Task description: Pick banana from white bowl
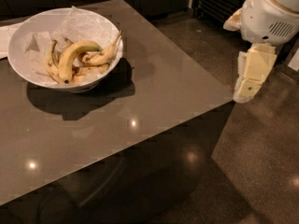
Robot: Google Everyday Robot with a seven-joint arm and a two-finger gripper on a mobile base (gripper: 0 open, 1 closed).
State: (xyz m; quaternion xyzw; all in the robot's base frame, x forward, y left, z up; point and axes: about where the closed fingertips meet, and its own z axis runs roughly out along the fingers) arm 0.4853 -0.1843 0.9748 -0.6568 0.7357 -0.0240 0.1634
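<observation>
The white bowl (28, 69) stands at the back left of the grey-brown table, lined with crumpled white paper. The banana (72, 55), long, curved and clean yellow, lies across the middle of the bowl on top of smaller brown-spotted bananas (100, 57). My gripper (250, 78) hangs at the far right, beyond the table's right corner and well away from the bowl, pointing down. Nothing is held in it.
The table (154, 87) has a corner near the gripper at the right. A white sheet (4, 36) lies at the table's far left edge behind the bowl. Dark shiny floor lies to the right and front. Dark cabinets stand at the back.
</observation>
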